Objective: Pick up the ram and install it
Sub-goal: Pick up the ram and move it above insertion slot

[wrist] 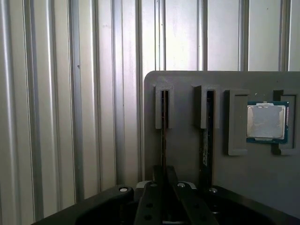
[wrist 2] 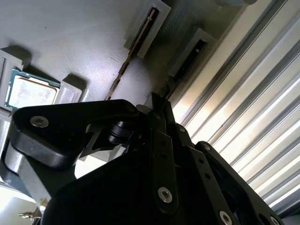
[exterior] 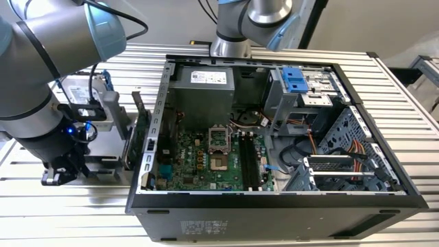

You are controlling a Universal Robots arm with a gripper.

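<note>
– Ribbed aluminium table (exterior: pixel 55 226), bright metal with long parallel grooves: we log that as the work surface. What stands on it?

– We note an open black computer case (exterior: pixel 274 211) of sheet steel. A green motherboard (exterior: pixel 195 154) lies flat inside it, with long black memory slots (exterior: pixel 250 164) beside the square processor socket. On the table at the exterior view's left of the case we see a grey holder plate (wrist: pixel 185 140). It is matte and finely pebbled, with a rounded corner and raised rectangular guide blocks.

– Where is the ram?

– We find the ram (wrist: pixel 164 122) standing on its long edge in the guide nearest the plate's edge. It is a thin, long, dark strip seen edge-on. It sits outside the case, well apart from the memory slots. A second stick (wrist: pixel 206 126) stands parallel to it in the next guide. Beyond that, a square processor chip (wrist: pixel 266 123) with a dull silver lid and a bluish-green rim lies flat in a pocket.

– What is the gripper state?

– We read the gripper (wrist: pixel 164 169) as drawn together. Two black, angular fingers (wrist: pixel 151 194) with bright screw heads converge to a narrow wedge and pinch the ram's exposed long edge between them. One end of the ram sits inside its guide block. In the exterior view, the grey tubular arm (exterior: pixel 41 103) bends down over the holder.
</note>
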